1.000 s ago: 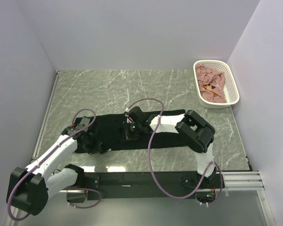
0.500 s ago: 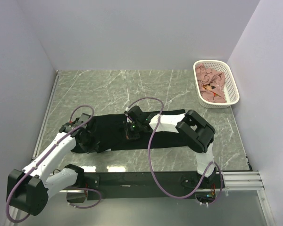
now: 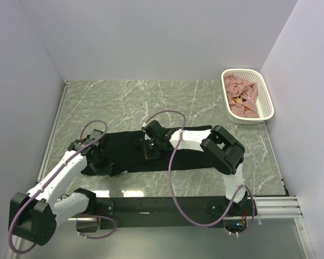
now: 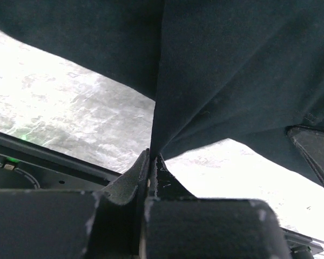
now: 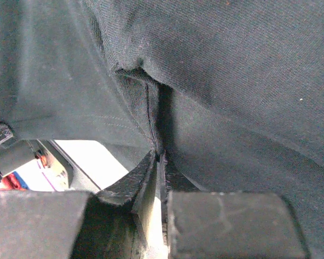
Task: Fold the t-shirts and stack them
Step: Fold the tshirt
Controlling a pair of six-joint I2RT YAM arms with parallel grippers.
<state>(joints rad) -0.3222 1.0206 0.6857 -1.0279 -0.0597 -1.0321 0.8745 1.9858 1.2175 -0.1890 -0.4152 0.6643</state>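
Observation:
A large black t-shirt (image 3: 124, 154) lies folded into a long band across the near part of the marble table. My left gripper (image 3: 93, 156) is shut on its left end; in the left wrist view the cloth (image 4: 232, 81) hangs up from the closed jaws (image 4: 153, 157). My right gripper (image 3: 149, 147) is shut on the shirt near its middle; in the right wrist view a pinched fold of the cloth (image 5: 216, 65) rises from the jaws (image 5: 161, 156). Dusty pink shirts (image 3: 242, 97) lie crumpled in the basket.
A white lattice basket (image 3: 267, 94) stands at the far right by the wall. White walls close in the table on the left, back and right. The black base rail (image 3: 151, 205) runs along the near edge.
My left gripper has moved a little left and up with the shirt's left end. My right gripper has shifted slightly too, still holding cloth.

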